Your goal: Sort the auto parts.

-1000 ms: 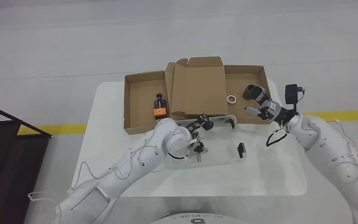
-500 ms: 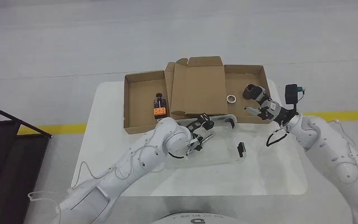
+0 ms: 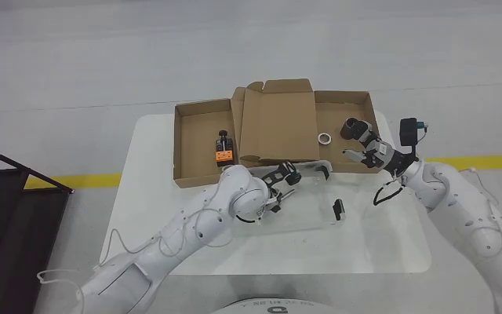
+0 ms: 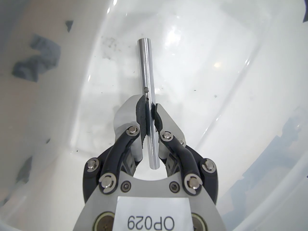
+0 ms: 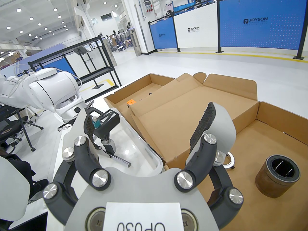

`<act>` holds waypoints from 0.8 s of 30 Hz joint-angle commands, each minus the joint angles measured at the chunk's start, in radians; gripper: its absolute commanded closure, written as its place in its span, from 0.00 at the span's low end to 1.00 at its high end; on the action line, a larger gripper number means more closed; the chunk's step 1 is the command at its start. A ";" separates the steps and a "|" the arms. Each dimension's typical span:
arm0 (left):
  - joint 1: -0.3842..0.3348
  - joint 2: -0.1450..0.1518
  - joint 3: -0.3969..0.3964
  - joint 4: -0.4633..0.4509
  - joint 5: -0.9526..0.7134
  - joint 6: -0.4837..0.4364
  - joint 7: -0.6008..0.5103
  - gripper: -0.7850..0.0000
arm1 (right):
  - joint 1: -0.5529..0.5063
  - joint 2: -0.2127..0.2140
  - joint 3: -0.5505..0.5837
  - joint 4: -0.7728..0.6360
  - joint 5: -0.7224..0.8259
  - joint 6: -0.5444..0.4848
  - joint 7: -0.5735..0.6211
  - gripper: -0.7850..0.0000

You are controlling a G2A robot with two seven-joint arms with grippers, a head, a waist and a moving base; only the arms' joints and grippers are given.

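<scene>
Left claw [image 4: 149,111] clamped on steel rod [image 4: 146,73], gripped off-centre so the longer part juts forward, likely for laying it flat. Clear tray [image 4: 240,49] directly beneath. Right claw [image 5: 149,115] spread apart, empty; brown sleeve [image 5: 278,179] and white ring [image 5: 230,162] just ahead in cardboard box [image 5: 182,111]. White surface [image 3: 157,196]; bright factory hall, blue partitions [image 5: 259,25].

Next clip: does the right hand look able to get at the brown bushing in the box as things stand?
Likely yes. The right hand is open and empty, close by the bushing, which stands upright in the open-topped box; the white ring lies beside it, not in the way.
</scene>
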 commanded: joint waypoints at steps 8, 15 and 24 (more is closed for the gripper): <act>-0.014 -0.008 0.036 0.006 0.068 -0.043 0.008 0.50 | 0.000 0.000 0.000 0.000 0.000 0.000 -0.001 0.00; -0.020 -0.015 0.045 0.022 0.077 -0.052 0.015 0.51 | 0.000 0.000 0.000 0.000 0.000 0.000 -0.001 0.00; -0.029 -0.025 0.050 0.044 0.076 -0.055 0.013 0.57 | 0.000 0.000 0.000 0.000 0.000 0.000 -0.001 0.00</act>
